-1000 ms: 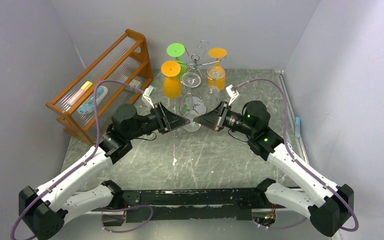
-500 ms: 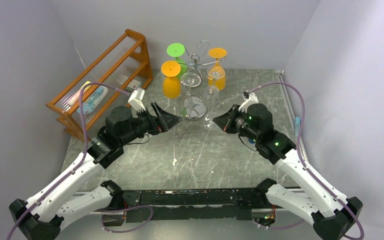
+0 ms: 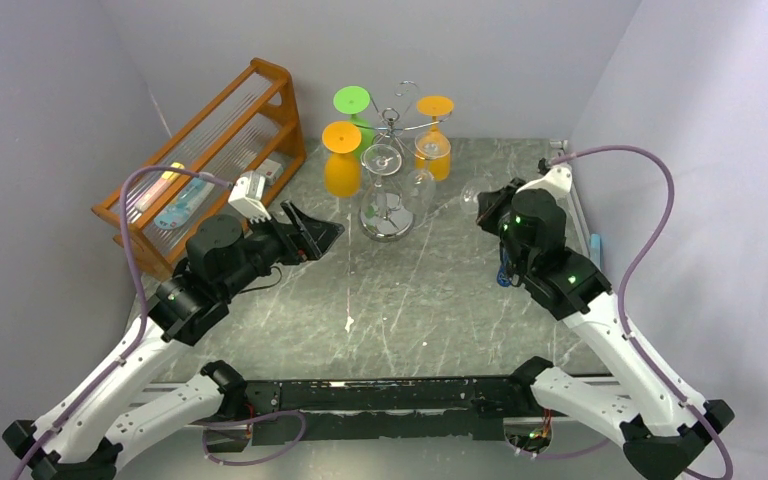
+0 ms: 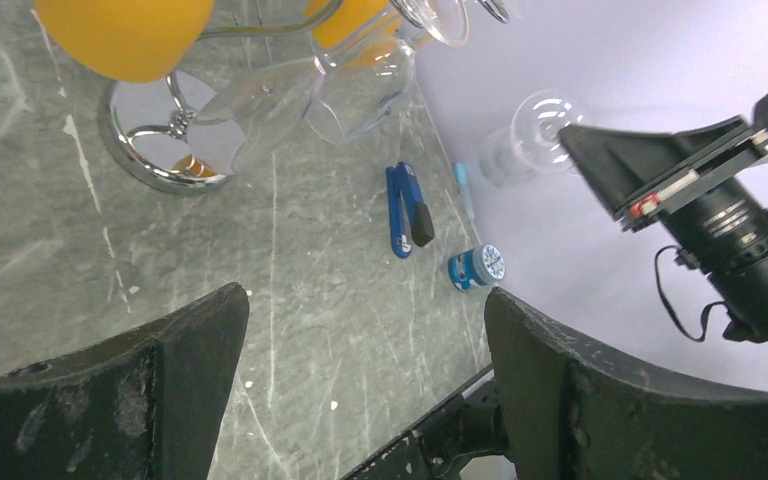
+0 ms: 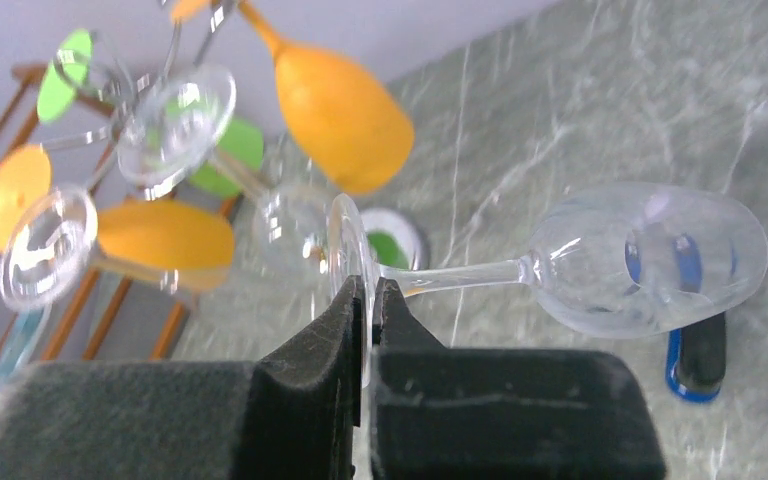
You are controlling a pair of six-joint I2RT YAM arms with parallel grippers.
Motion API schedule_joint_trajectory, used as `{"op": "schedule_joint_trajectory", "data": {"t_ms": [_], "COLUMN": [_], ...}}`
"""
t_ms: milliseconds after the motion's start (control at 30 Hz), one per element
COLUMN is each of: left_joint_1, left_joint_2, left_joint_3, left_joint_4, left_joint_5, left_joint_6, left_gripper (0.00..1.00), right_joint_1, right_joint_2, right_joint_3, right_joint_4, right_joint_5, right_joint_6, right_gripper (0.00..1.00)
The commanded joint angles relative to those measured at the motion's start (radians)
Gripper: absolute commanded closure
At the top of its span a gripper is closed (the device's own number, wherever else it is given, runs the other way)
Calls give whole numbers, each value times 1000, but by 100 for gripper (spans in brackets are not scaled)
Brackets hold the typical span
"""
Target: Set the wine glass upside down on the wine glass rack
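The clear wine glass (image 5: 660, 258) lies sideways in the air, held by its foot. My right gripper (image 5: 370, 295) is shut on the foot's rim, with the stem and bowl sticking out to the right. In the top view the right gripper (image 3: 487, 205) holds the glass (image 3: 472, 191) right of the chrome wine glass rack (image 3: 388, 222), apart from it. The rack carries two clear glasses and orange and green ones, hung upside down. My left gripper (image 3: 325, 232) is open and empty, left of the rack; its wrist view shows the jaws (image 4: 365, 340) wide apart, the rack's base (image 4: 145, 160) and the held glass (image 4: 543, 115).
An orange wooden slatted shelf (image 3: 210, 150) stands at the back left. A blue clip-like tool (image 4: 405, 210) and a small blue round tub (image 4: 477, 267) lie on the marble table by the right wall. Walls close in on both sides.
My right gripper has carried the wine glass from in front of the rack to the right and farther back. My left gripper has drawn back to the left, away from the glass.
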Motion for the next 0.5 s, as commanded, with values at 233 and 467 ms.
{"op": "schedule_joint_trajectory", "data": {"t_ms": [233, 467], "left_joint_1": [5, 5], "left_joint_2": [-37, -30], "left_joint_3": [21, 27], "left_joint_4": [-37, -36], "left_joint_5": [-39, -43], "left_joint_6": [54, 70], "left_gripper": [10, 10], "right_joint_1": [-168, -259], "right_joint_2": [202, 464], "right_joint_3": [138, 369], "right_joint_4": [551, 629], "right_joint_5": [31, -240], "right_joint_6": [-118, -75], "right_gripper": [100, 100]}}
